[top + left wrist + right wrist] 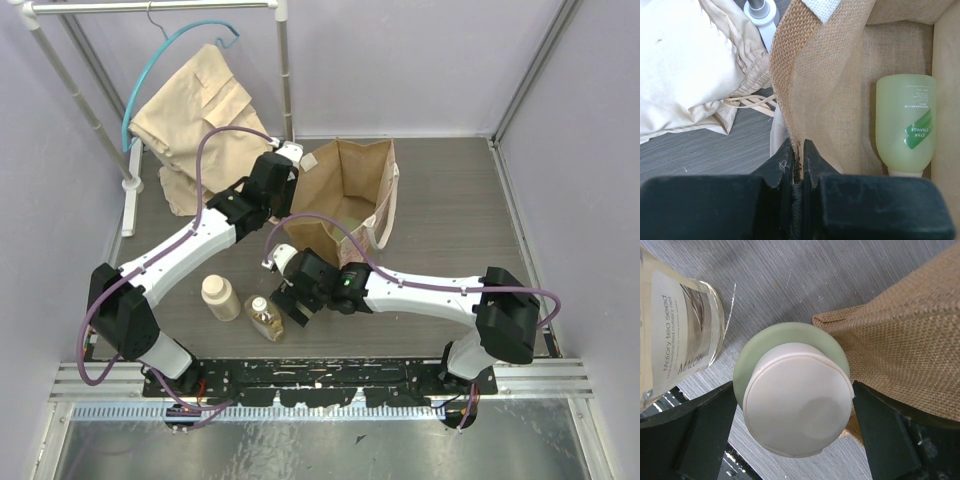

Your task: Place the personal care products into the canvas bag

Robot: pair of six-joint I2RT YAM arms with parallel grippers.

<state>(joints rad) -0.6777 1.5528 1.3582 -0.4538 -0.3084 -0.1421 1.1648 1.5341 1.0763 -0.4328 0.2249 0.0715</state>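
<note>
The left gripper (799,150) is clamped on the rim of the canvas bag (385,190). The green cylinder (905,125) lies inside the bag. The right gripper (794,415) grips the rounder green bottle (790,347), which stands on the table. A bag corner crowds one side of it and the amber bottle (265,318) the other. The cream bottle (220,297) stands near the amber one. The beige garment (195,120) lies behind the bag.

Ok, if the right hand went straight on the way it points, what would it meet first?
The cream top of the round green bottle, standing between its fingers; depth to it is unclear.
</note>
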